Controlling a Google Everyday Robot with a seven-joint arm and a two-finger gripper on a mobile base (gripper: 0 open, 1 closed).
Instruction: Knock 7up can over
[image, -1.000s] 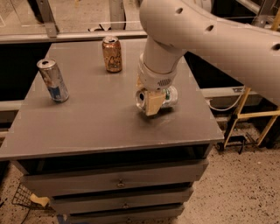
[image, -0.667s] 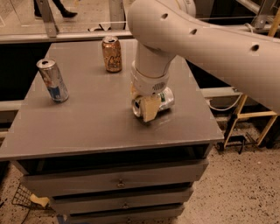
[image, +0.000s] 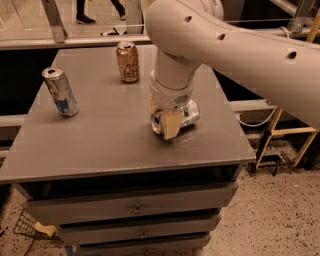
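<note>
Slid a bit left, the gripper (image: 169, 126) sits at the 7up can (image: 189, 114) — it lies on its side, mid-surface (image: 100, 142). Whether the jaws pinch it, one cannot tell.

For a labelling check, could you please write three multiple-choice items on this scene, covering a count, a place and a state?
1. How many cans are on the table? A. one B. two C. three
2. Where is the gripper? A. at the far left corner B. down at the 7up can C. raised high above everything
3. How is the 7up can? A. on its side B. upright C. crushed flat
Answers: 1 C, 7up can, brown-gold can and silver-and-blue can; 2 B, it is low against that can; 3 A, its body lies along the tabletop.
</note>
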